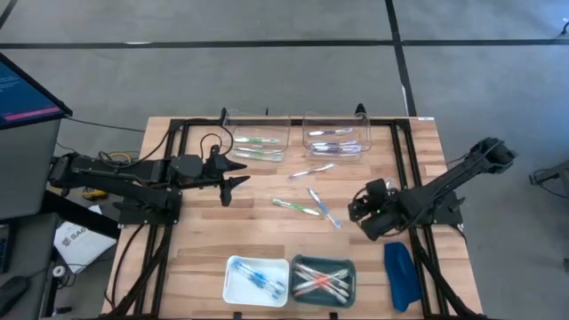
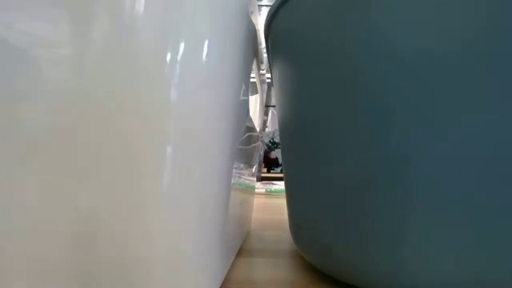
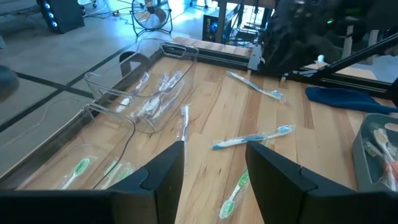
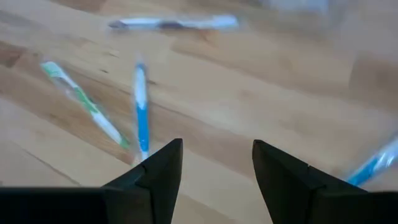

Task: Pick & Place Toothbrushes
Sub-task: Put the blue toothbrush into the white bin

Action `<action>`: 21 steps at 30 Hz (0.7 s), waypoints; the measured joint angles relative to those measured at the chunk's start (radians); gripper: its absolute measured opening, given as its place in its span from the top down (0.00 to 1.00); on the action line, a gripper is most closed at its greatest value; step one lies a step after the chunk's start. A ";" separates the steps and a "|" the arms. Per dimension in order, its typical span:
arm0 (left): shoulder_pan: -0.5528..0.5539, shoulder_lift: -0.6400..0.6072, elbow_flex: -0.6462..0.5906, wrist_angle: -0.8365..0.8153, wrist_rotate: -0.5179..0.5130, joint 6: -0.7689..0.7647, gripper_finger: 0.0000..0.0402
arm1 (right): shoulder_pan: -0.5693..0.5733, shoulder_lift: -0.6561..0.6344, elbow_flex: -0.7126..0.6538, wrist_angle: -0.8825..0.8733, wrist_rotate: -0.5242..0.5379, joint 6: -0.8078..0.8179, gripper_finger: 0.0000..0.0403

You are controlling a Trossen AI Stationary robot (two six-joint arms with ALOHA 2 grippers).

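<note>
Right tool (image 4: pixel 214 171) empty, fingers parted, low over surface (image 1: pixel 213 240). Blue toothbrush (image 4: pixel 142 112) lies just ahead of it, long axis pointing roughly toward tool. Right arm nearer. Left tool (image 3: pixel 211 171) also parted, empty, waiting further off.

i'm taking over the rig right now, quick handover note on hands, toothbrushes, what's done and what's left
Left hand: open, empty, over the table's left middle.
Right hand: open, empty, just right of the loose brushes.
Loose on the wooden table: a green-and-white toothbrush, a blue-and-white toothbrush, a clear-wrapped silvery toothbrush, another blue one nearest the right hand.
Far side: two clear plastic bins, the left bin with green brushes, the right bin with wrapped ones.
Done: blue brushes lie in the white tray, pink and white ones in the teal tray.
Left: the loose brushes.
</note>
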 joint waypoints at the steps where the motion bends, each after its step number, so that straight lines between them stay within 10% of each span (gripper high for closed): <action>1: 0.000 0.000 0.000 0.000 0.000 0.000 0.58 | -0.003 -0.028 -0.038 0.037 -0.012 0.025 0.53; 13: 0.000 0.000 0.000 0.006 0.000 0.000 0.58 | -0.025 -0.113 -0.141 0.389 0.027 -0.151 0.53; 21: 0.000 0.000 0.000 0.007 0.000 0.000 0.58 | -0.131 -0.117 -0.112 0.351 -0.312 0.036 0.54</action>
